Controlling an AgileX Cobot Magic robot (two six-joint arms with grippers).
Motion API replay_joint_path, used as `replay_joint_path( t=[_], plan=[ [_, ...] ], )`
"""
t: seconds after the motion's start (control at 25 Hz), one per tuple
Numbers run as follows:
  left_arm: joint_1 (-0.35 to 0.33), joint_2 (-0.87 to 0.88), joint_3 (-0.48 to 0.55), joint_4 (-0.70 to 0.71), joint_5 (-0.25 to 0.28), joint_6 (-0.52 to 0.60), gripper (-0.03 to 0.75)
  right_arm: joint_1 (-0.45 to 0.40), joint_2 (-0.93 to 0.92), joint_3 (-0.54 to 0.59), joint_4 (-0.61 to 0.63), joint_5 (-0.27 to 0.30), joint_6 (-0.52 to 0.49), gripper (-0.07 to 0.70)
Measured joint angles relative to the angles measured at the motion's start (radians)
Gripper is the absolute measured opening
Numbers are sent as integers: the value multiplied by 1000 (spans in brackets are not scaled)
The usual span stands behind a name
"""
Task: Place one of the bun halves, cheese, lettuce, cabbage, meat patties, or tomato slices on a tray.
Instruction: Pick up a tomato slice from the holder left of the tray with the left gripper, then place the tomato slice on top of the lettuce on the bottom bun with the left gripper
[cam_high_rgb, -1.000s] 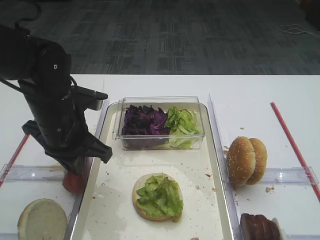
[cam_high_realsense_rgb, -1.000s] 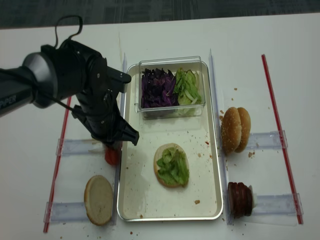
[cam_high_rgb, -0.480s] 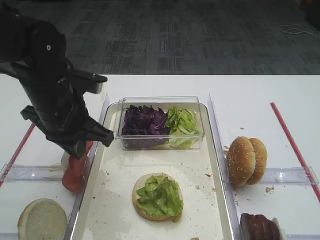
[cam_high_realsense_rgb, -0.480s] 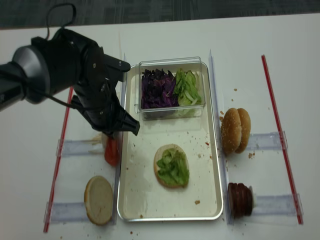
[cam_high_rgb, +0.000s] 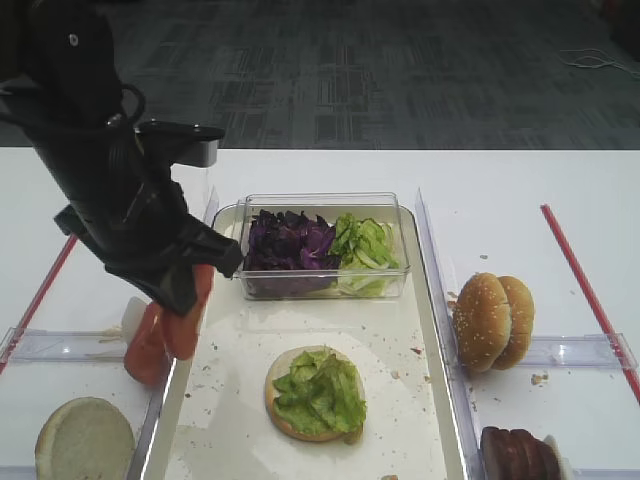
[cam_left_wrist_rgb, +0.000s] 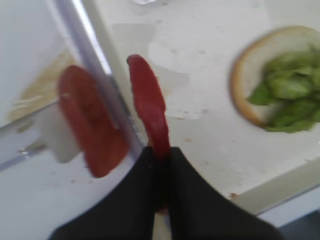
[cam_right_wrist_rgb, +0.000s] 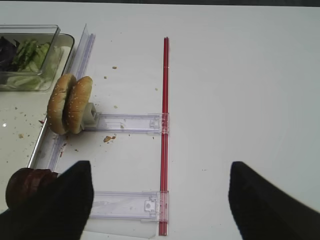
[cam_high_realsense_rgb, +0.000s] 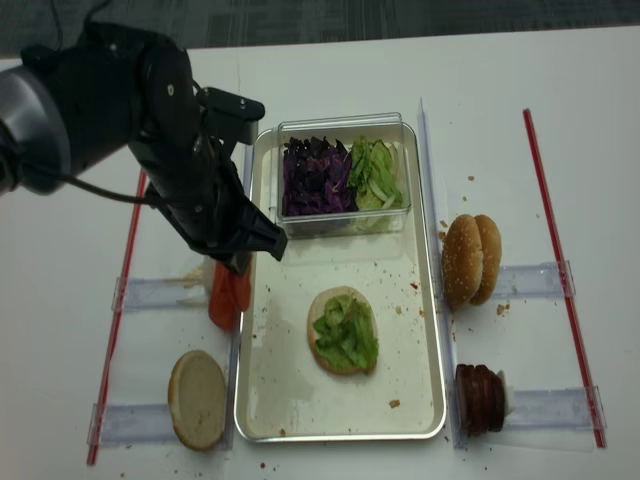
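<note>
My left gripper (cam_left_wrist_rgb: 161, 156) is shut on one red tomato slice (cam_left_wrist_rgb: 147, 107), which hangs on edge over the left rim of the white tray (cam_left_wrist_rgb: 210, 65). The other tomato slices (cam_high_realsense_rgb: 220, 300) stand in a clear holder just left of the rim. On the tray (cam_high_realsense_rgb: 290, 390) lies a flat bun half topped with lettuce (cam_high_realsense_rgb: 343, 330). From above, the left gripper (cam_high_rgb: 185, 295) and its held slice (cam_high_rgb: 190, 322) are left of that bun. My right gripper (cam_right_wrist_rgb: 160, 200) is open over bare table, right of the patties (cam_right_wrist_rgb: 27, 185). Cheese is out of view.
A clear box at the tray's far end holds purple cabbage (cam_high_realsense_rgb: 315, 175) and lettuce (cam_high_realsense_rgb: 375, 172). Two sesame bun halves (cam_high_realsense_rgb: 468, 258) and the patties (cam_high_realsense_rgb: 480, 397) stand in holders right of the tray. A pale bun half (cam_high_realsense_rgb: 198, 398) lies front left. Red strips (cam_high_realsense_rgb: 548, 250) border both sides.
The left gripper has lifted off the tomato stack and moved right toward the tray, carrying one slice pulled from the stack. The right arm has not moved.
</note>
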Motion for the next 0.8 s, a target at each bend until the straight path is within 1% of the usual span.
replay_joint_path(
  t=[0.16, 0.28, 0.36, 0.44, 0.6, 0.8],
  plan=[
    [0, -2, 0, -256, 12, 179, 54, 0, 0, 0, 0, 0, 0, 589],
    [0, -2, 0, -413, 45, 300, 54, 0, 0, 0, 0, 0, 0, 589],
    [0, -2, 0, -500, 66, 360, 54, 0, 0, 0, 0, 0, 0, 589],
    [0, -2, 0, -563, 79, 406, 54, 0, 0, 0, 0, 0, 0, 589],
    [0, -2, 0, -649, 81, 462, 54, 0, 0, 0, 0, 0, 0, 589],
    [0, 39, 0, -675, 68, 478, 54, 0, 0, 0, 0, 0, 4, 589]
  ],
)
